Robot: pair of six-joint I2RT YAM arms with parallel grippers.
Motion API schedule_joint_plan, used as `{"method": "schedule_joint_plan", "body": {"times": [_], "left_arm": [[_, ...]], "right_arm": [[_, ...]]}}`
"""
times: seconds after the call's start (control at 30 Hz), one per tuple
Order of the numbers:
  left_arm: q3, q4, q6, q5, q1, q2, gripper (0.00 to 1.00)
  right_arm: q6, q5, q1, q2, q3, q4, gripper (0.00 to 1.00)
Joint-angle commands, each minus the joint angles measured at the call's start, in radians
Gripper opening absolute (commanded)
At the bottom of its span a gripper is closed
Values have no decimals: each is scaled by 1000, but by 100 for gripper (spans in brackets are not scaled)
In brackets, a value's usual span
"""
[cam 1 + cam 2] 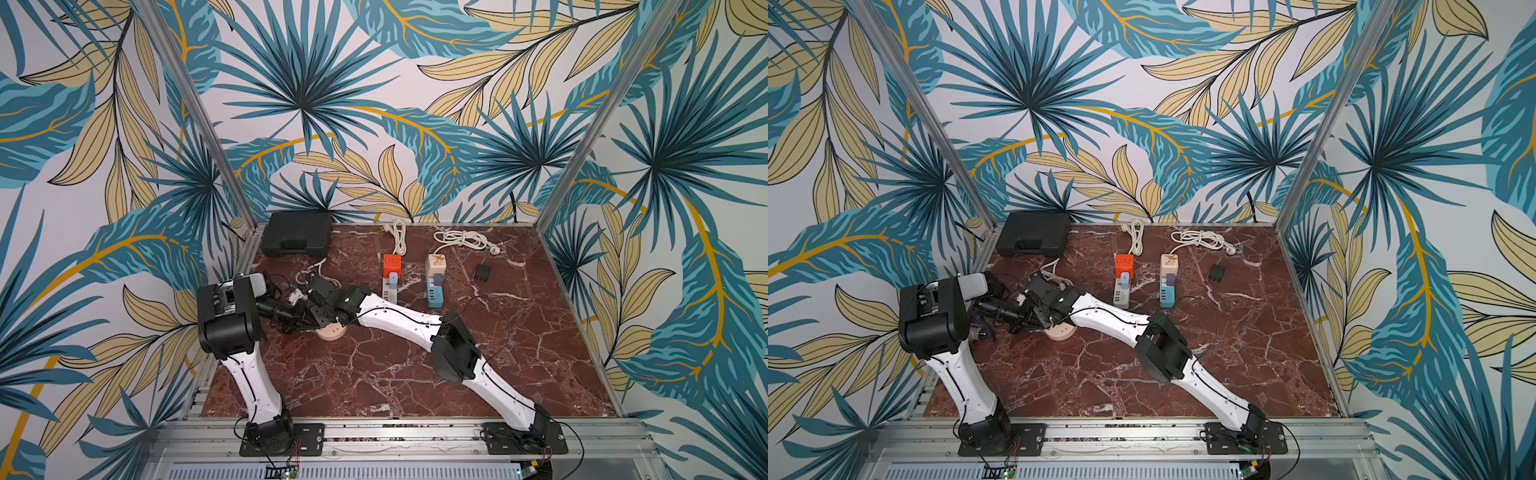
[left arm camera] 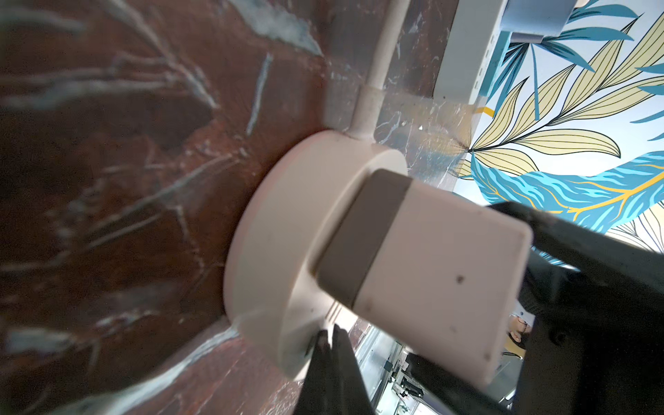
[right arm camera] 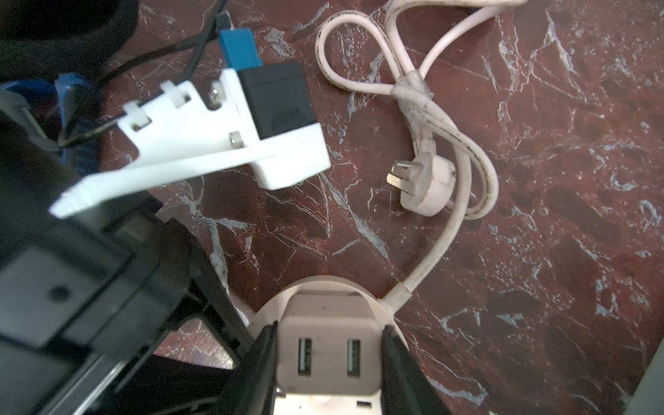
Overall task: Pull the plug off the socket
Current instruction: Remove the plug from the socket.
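A round pinkish socket (image 1: 331,332) (image 1: 1061,331) lies on the marble table in front of the left arm. A square pinkish plug (image 3: 328,355) with two USB ports and a grey band (image 2: 359,244) sits pushed into the socket (image 3: 323,282). My right gripper (image 3: 330,325) is shut on the plug, one black finger (image 3: 266,352) flat against each side. My left gripper (image 2: 328,332) is shut with nothing in it, and its tips touch the socket's (image 2: 287,233) top face beside the plug (image 2: 431,269). In both top views the grippers hide the plug.
The socket's white cord (image 3: 456,201) loops behind it and ends in a three-pin connector (image 3: 424,183). Two power strips (image 1: 391,274) (image 1: 435,282) carrying adapters stand mid-table with coiled cords (image 1: 459,240). A black case (image 1: 297,232) sits back left, a small black adapter (image 1: 482,272) to the right.
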Motion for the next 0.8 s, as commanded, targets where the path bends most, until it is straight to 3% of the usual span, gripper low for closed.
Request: {"method": "schedule_joint_plan", "body": {"times": [0.0,0.17,0.33,0.53,0.77], "left_arm": [[0,122,-15,-138,-2,44,0],[0,121,-16,-139,-2,46,0],[0,123,-17,-141,-2,44,0],[0,123,-16,-138,-2,45,0],[0,121,-14,-136,-2,47,0]], "right_arm": [[-76,-21,19,16,15,-13,20],[-103,-23,22,17,20,-33,19],[-45,-44,14,-10,22,-38,18],[83,-185,-39,-39,23,-53,17],[42,-136,-25,-39,23,-88,17]]}}
